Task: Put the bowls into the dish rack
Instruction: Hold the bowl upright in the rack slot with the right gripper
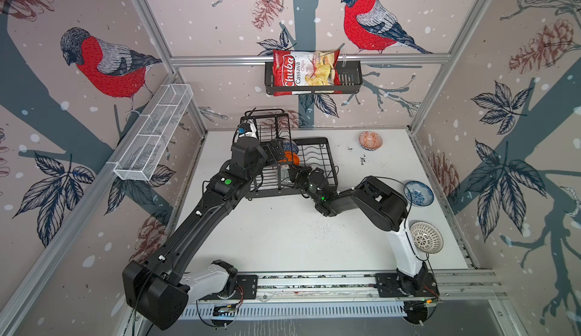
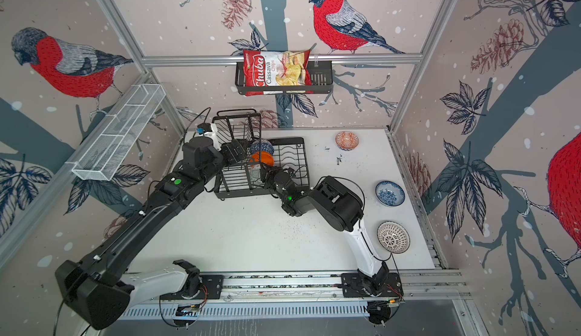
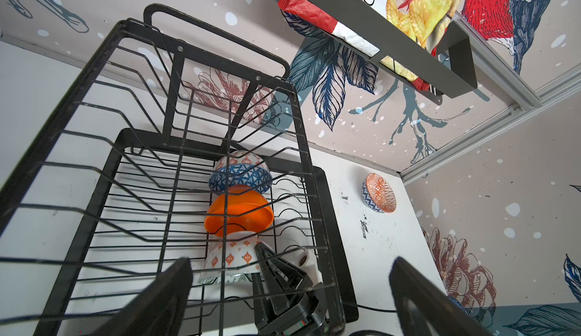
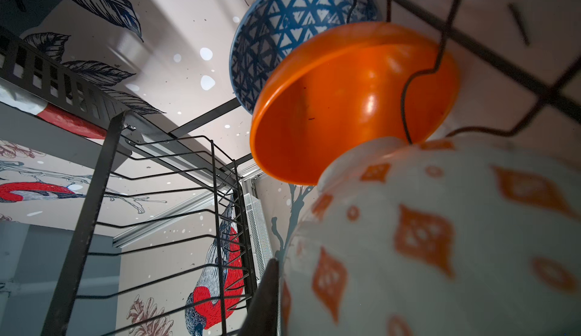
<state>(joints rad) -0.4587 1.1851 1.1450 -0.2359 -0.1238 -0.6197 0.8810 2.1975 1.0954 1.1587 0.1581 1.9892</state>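
White bowl with orange diamonds (image 3: 231,260): on edge in dish rack (image 3: 97,199) lower tier, third in row, just beside orange bowl (image 3: 239,213); blue triangle-pattern bowl (image 3: 240,178) beyond.
Right gripper (image 3: 267,262) at its near rim. Clamped or letting go, I cannot tell.
Left gripper (image 3: 289,290): jaws wide apart, empty, above rack.
On table (image 1: 283,240), all right-arm side: orange-red patterned bowl (image 1: 371,140), blue-flower bowl (image 1: 418,193), lattice bowl (image 1: 426,237).

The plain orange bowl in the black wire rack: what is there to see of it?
The orange bowl is small, round and glossy, plastic-looking, with no pattern. It stands on edge in the lower tier of the dish rack. Its opening faces the white bowl with orange diamonds, whose base pokes toward it. Its back sits against the blue triangle-patterned bowl. In the right wrist view a rack wire crosses in front of it.
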